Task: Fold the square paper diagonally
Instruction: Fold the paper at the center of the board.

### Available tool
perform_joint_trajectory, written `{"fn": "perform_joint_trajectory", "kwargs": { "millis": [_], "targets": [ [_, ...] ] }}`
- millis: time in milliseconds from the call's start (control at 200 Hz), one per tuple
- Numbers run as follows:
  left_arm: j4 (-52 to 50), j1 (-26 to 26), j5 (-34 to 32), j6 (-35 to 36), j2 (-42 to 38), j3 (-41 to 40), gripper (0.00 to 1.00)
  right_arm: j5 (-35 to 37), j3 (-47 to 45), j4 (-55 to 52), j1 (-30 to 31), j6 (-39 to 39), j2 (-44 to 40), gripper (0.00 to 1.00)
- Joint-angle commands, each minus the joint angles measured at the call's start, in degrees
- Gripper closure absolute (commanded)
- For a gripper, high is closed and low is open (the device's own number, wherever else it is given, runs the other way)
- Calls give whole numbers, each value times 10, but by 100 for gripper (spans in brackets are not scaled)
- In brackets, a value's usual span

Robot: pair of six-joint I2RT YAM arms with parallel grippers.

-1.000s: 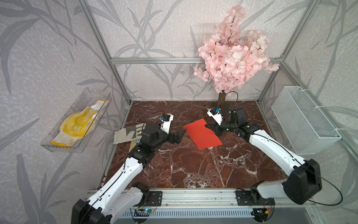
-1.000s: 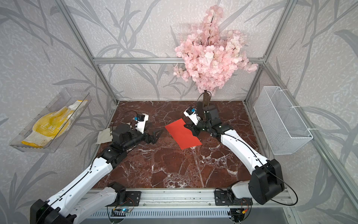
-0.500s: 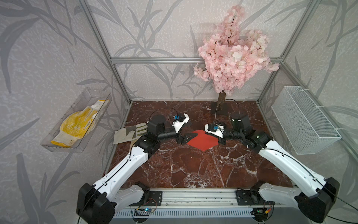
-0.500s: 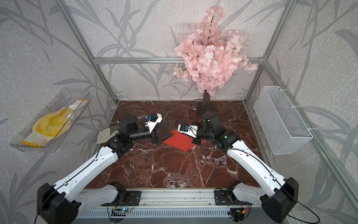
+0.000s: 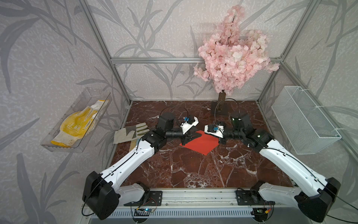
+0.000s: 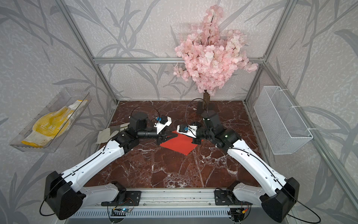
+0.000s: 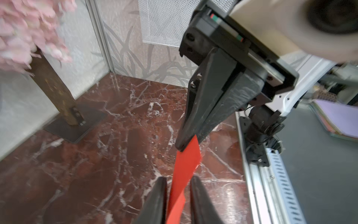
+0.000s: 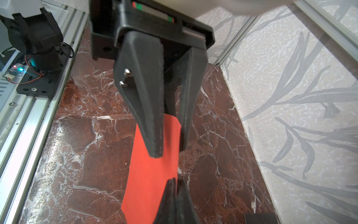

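Marble tabletop [image 5: 193, 168], with the blossom tree [image 5: 232, 56] standing at its back edge as reference. Wire basket [image 5: 302, 120] hung on the wall to the tree's right. The square paper [image 5: 201, 144], red-orange and unfolded, was in front of the tree's base, spanned between the two tools, its near corner pointing away from the tree. A grey work glove [image 5: 129, 132] lay well to the tree's left. The right gripper [image 8: 175, 181], nearer the tree, pinched one corner of the sheet with jaws fully closed. The left gripper [image 7: 178, 178], farther from the tree, straddled the sheet's upper edge close beside that corner; its jaws stood narrow, with a gap visible on each side of the sheet.
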Motion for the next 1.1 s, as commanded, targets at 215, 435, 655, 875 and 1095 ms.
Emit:
{"fn": "perform_joint_trajectory", "kwargs": {
  "millis": [215,435,655,875,1095],
  "targets": [
    [-24,-7,-52,-13,-33,18,100,67,-41,87,1,38,-61,53],
    [-95,-6,-115,-71,-104,62,100,197,-177,285,0,9,-203,7],
    [-238,-6,-142,-110,-105,219,100,186,-306,480,3,-44,-282,1],
    [-294,-7,-139,-138,-90,325,100,224,-417,775,76,-185,-202,0],
    [-309,-6,-136,-156,-82,362,100,246,-416,1000,105,-243,-26,0]
  ]
}}
